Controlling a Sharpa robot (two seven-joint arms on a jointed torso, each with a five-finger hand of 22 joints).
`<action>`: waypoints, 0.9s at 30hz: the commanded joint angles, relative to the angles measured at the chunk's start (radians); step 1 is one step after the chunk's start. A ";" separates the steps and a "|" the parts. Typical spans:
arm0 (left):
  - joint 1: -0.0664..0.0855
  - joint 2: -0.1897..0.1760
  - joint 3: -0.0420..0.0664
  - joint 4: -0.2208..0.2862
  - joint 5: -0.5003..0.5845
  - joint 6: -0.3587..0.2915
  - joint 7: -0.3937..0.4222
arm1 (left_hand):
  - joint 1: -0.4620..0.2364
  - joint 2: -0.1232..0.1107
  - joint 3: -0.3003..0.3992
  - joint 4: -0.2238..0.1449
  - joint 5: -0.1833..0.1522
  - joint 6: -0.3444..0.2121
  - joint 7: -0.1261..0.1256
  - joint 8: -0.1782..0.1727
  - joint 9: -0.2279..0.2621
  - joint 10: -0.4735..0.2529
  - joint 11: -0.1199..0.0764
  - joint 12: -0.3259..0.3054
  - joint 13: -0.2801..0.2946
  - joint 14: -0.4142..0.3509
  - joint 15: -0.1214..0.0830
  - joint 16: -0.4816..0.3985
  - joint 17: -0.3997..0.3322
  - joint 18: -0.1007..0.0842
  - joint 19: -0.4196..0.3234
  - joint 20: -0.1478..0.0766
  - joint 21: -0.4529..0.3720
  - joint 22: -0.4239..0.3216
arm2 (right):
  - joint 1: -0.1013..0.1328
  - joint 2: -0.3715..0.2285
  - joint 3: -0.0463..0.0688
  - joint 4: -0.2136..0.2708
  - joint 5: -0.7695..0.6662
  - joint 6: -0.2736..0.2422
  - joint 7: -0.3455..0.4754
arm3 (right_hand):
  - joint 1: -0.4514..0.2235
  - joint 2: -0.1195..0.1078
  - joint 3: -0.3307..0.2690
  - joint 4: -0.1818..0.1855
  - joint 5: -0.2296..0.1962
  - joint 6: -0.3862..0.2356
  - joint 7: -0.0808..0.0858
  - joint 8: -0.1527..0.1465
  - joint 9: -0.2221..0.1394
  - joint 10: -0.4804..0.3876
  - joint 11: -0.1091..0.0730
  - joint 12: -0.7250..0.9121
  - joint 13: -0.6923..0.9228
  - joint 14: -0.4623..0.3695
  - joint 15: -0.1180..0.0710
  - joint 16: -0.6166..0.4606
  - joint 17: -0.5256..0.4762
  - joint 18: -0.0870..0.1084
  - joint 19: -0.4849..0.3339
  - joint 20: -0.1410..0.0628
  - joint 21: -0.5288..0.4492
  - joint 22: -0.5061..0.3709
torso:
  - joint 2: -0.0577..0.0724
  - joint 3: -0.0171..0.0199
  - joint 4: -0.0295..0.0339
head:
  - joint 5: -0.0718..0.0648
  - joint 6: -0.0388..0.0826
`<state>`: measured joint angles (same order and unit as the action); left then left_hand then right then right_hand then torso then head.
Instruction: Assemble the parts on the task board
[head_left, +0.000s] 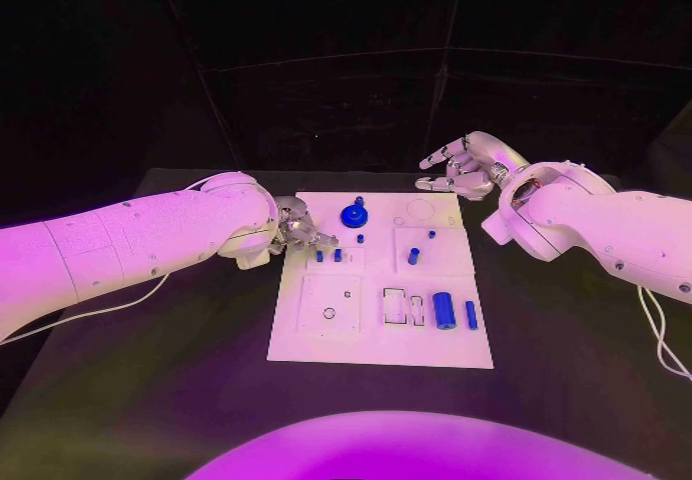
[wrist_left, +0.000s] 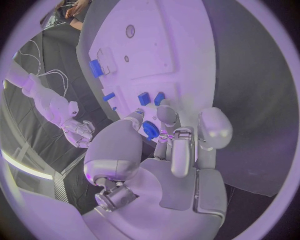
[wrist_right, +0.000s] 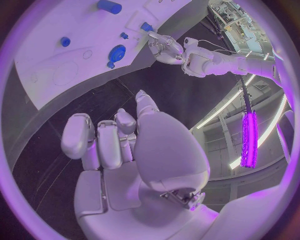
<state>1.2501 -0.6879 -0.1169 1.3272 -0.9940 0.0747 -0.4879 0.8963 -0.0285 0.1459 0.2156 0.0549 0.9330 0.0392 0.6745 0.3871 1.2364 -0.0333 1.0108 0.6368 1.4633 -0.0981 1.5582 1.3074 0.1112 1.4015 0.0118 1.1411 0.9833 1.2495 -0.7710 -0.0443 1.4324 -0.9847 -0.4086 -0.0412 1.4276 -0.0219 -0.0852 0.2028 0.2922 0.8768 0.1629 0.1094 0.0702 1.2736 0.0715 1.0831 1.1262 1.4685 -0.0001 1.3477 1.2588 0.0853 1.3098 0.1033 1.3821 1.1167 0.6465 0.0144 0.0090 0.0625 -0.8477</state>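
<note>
The small blue parts (head_left: 446, 311) lie on the board (head_left: 332, 340); they look light, stiff and slick, best pinched across their sides. The left robot hand (head_left: 300, 232) hovers at the board's left edge, fingers loosely apart and empty. The right robot hand (head_left: 464, 165) hangs beyond the far right corner, curled on nothing.

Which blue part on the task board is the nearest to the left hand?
The pair of small blue pegs standing just beside the left hand, at the task board's left edge; the round blue disc lies further off.
</note>
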 joint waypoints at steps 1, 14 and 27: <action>0.001 -0.008 0.001 0.009 0.036 -0.218 0.189 | 0.039 0.005 -0.030 0.021 -0.002 -0.045 0.023 -0.012 -0.008 -0.087 0.016 -0.081 -0.102 0.061 0.023 -0.066 0.109 0.034 -0.073 0.015 -0.153 -0.181 | 0.002 0.000 0.001 0.001 -0.003 0.005 0.006 | -0.003 0.007 -0.005 -0.001 0.004 0.006 -0.001 0.007 -0.001 -0.004 0.000 -0.001 -0.001 0.034 -0.006 -0.003 -0.001 0.008 -0.002 0.000 -0.004 -0.001 | 0.000 0.0003 0.0002 | -0.002 0.001; 0.002 0.019 0.000 -0.013 0.069 -0.338 0.490 | 0.367 0.026 -0.045 -0.106 0.006 -0.174 0.118 -0.079 -0.106 -0.332 0.115 -0.238 -0.244 -0.295 0.109 -0.588 -0.612 0.071 -0.235 0.101 -0.552 -0.517 | 0.002 0.001 0.001 -0.001 -0.003 0.004 0.006 | -0.004 0.007 -0.006 -0.001 0.004 0.006 -0.001 0.007 -0.001 -0.005 0.000 -0.002 -0.002 0.034 -0.006 -0.003 -0.001 0.008 -0.002 0.000 -0.004 -0.002 | 0.002 0.0005 -0.0015 | -0.012 0.013; 0.000 0.132 -0.019 -0.124 -0.338 -0.295 0.620 | 0.484 -0.055 0.058 -0.271 0.003 -0.044 0.108 -0.311 -0.271 -0.312 0.123 -0.522 -0.494 -0.236 0.105 -0.569 -0.644 0.073 -0.159 0.092 -0.593 -0.557 | 0.001 0.009 0.001 -0.004 -0.003 0.008 0.008 | -0.004 0.008 -0.007 0.000 0.004 0.007 -0.001 0.007 -0.001 -0.004 0.000 -0.001 -0.001 0.035 -0.006 -0.003 -0.001 0.008 -0.002 0.000 -0.004 -0.002 | 0.002 0.0000 -0.0020 | -0.027 0.026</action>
<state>1.2497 -0.5603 -0.1357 1.2115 -1.1777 -0.2385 0.0734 1.3786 -0.0761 0.2033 -0.0522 0.0582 0.8837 0.1477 0.3698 0.1199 0.9208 0.0889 0.4963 0.1486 1.2186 0.0081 0.9830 0.6603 0.1698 1.2373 0.1050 0.5444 0.4245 1.2491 -0.7631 -0.0443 1.4280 -0.9847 -0.4068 -0.0408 1.4276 -0.0219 -0.0852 0.2028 0.2922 0.8768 0.1629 0.1127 0.0702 1.2736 0.0715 1.0831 1.1255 1.4685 -0.0001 1.3477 1.2589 0.0853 1.3098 0.1033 1.3821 1.1154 0.6487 0.0142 0.0067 0.0376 -0.8221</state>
